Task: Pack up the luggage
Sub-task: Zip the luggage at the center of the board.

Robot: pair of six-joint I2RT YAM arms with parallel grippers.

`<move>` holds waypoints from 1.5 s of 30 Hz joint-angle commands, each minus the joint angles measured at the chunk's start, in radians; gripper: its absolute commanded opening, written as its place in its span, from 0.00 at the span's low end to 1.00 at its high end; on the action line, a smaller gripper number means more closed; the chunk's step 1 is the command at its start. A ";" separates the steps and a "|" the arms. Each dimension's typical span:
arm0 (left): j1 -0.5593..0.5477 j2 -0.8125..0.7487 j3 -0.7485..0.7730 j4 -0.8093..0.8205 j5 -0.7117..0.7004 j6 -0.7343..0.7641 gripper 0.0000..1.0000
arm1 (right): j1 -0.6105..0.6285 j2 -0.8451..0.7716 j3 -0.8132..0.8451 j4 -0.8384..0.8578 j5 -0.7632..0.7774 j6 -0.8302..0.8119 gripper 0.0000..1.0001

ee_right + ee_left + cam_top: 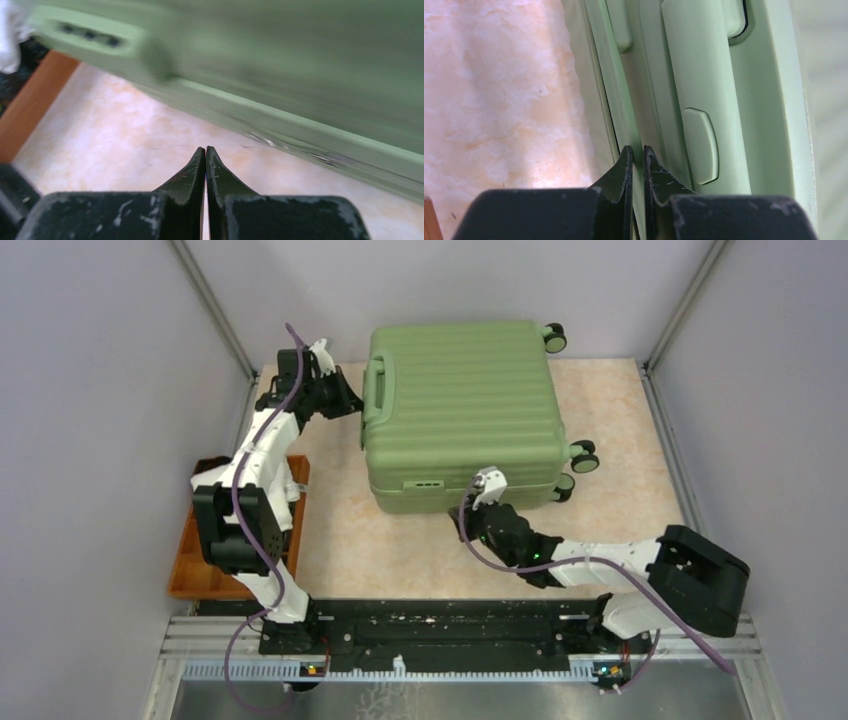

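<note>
I am seeing white arms [262, 445], black joints [232, 525], purple cables [229, 655] trailing behind the jaws; black fingers [187, 177] of the right gripper [205, 150] are showing scuffs.

Arms extended; left end effector [636, 152] pinching, right end effector [205, 152] closed.

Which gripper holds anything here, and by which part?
The left gripper seems to pinch the luggage by a thin ridge beside its seam; the right gripper is shut, holding nothing.

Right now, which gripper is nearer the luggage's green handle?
Left. The left gripper is right beside the handle on the left side of the luggage, fingertips at the shell edge. The right gripper is off the near side, well away from the handle.
</note>
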 commanded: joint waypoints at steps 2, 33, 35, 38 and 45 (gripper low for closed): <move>-0.093 -0.114 0.018 0.148 0.249 -0.075 0.00 | 0.103 0.140 0.138 0.195 -0.069 -0.041 0.00; 0.051 -0.126 -0.026 0.043 0.238 0.066 0.63 | -0.249 -0.442 -0.141 -0.253 -0.100 -0.019 0.55; 0.054 -0.120 -0.063 0.049 0.224 0.087 0.58 | -0.249 -0.441 -0.156 -0.233 -0.095 -0.008 0.55; 0.053 -0.092 -0.091 0.059 0.185 0.102 0.45 | -0.248 -0.460 -0.188 -0.200 -0.087 0.012 0.55; 0.051 -0.018 -0.070 0.062 0.155 0.082 0.44 | -0.248 -0.473 -0.221 -0.184 -0.097 0.044 0.53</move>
